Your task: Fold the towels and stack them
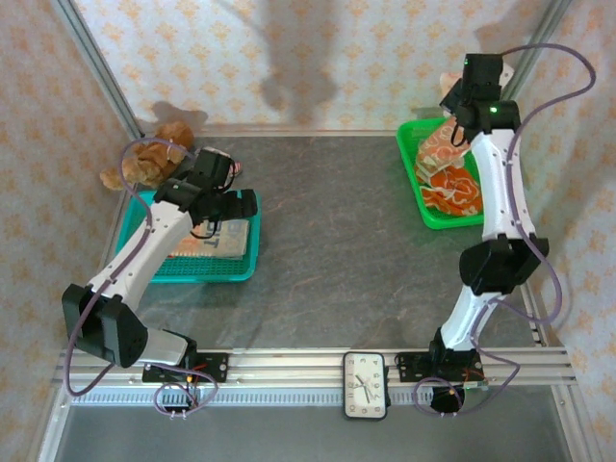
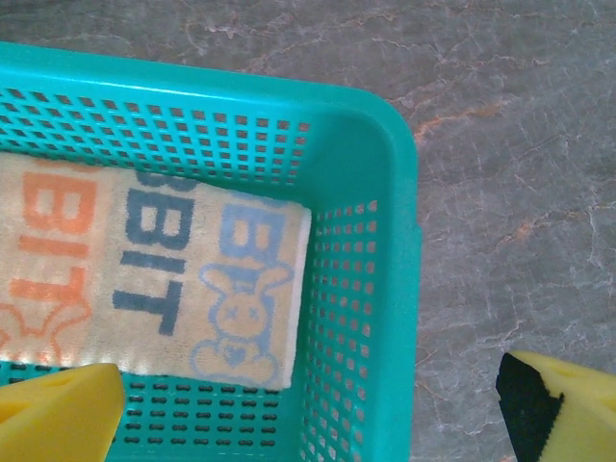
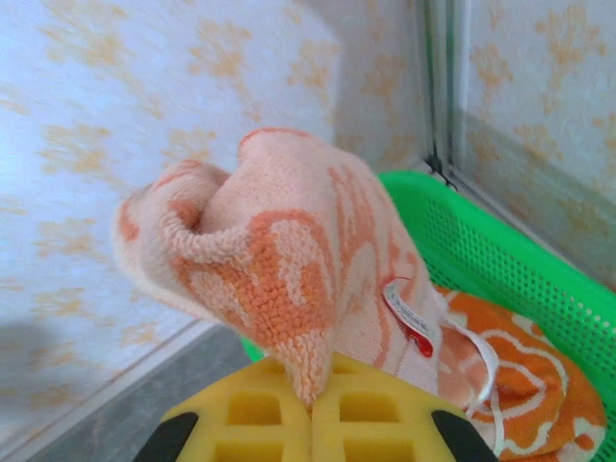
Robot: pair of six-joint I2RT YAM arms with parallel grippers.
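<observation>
robot lab booth: wallpapered panels [image 1: 289, 58], aluminium rail [image 1: 289, 364], grey tabletop [image 1: 327, 250]

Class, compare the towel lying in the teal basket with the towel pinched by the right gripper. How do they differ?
The teal-basket towel lies flat and folded; the pinched towel is bunched up over the green basket. The teal-basket towel lies free, while the right gripper is shut on the pinched towel. The teal-basket towel shows blue and orange lettering; the pinched towel shows orange swirls. Both are cream terry cloth.
</observation>
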